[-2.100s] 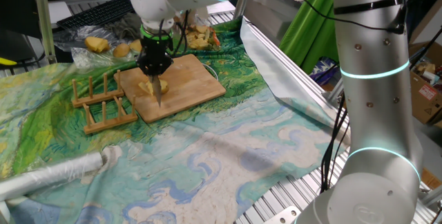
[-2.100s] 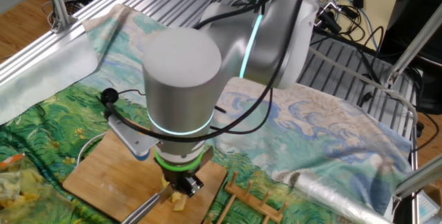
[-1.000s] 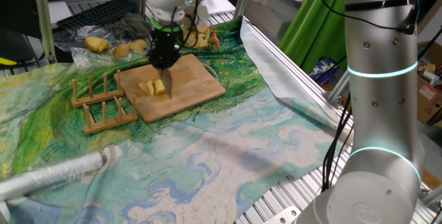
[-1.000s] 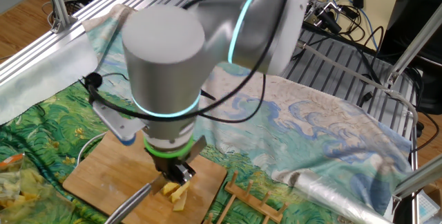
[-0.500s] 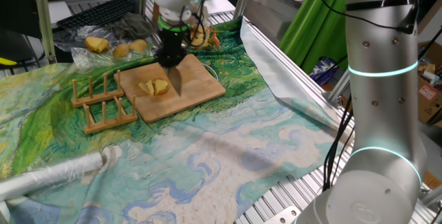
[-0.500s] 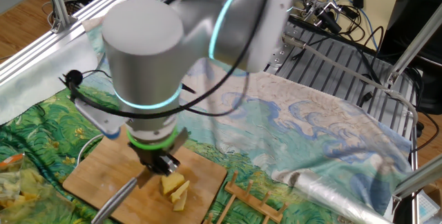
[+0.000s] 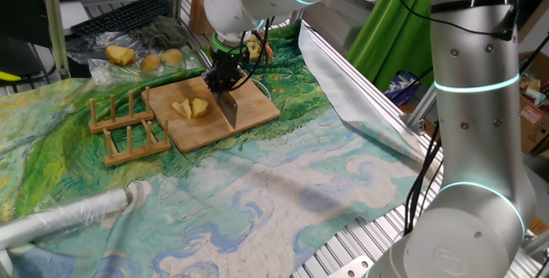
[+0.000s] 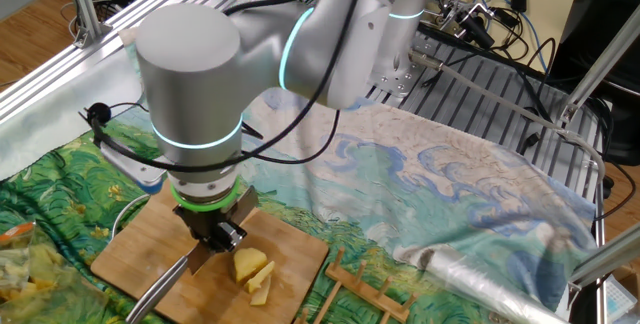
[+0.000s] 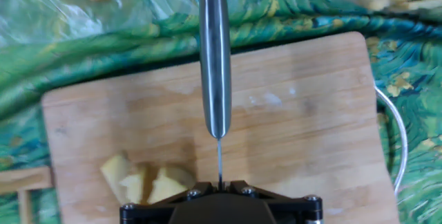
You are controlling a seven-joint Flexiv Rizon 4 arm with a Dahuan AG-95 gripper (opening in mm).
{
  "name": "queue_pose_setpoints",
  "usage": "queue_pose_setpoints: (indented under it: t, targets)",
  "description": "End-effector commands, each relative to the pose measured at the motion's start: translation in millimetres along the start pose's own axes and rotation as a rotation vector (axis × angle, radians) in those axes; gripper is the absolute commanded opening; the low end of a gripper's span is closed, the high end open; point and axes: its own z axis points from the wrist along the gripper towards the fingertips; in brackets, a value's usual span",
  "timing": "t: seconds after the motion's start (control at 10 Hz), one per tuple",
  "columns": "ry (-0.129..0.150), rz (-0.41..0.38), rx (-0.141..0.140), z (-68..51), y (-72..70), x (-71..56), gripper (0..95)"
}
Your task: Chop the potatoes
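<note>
The wooden board is the place to look from. On the board, near its end by the wooden rack, sit the potatoes, now a few small pale-yellow bits lying close together. The gripper has its fingers pressed together on the blade of a knife, and the blade points down at the board. A moment ago the knife was right over the potatoes, at the rack end of the board. Now it has slid away from them, toward the middle of the board, and the blade stands beside the pile with bare wood under it. In the hand view the knife hangs over plain board, and the potato bits lie off to one side of it, not under it. In the other fixed view the lumps look cut apart already, with the gripper close by but not on top of them. So it seems the cutting has made some pieces, and the knife has stepped off them. The bits look a little chunky, so more cuts may be needed, but that is only a guess.
</note>
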Motion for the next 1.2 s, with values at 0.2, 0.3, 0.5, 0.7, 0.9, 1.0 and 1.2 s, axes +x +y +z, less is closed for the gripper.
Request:
queue_pose_setpoints:
  t: [0.2,0.3,0.5,0.7,0.9,1.0,1.2]
  targets:
    - [0.002,-0.002,-0.002,6.5,0.2,1.7,0.0]
    - [0.000,-0.003,-0.002,6.3,0.1,1.5,0.0]
    - [0.004,-0.002,-0.001,4.6,0.2,2.1,0.0]
    - [0.020,0.010,0.012,-11.1,5.4,1.7,0.0]
    - [0.022,0.036,0.009,-16.6,12.4,3.7,0.0]
    - [0.028,0.043,0.011,-19.8,16.5,5.4,0.0]
    - [0.041,0.074,0.018,-24.9,23.6,8.4,0.0]
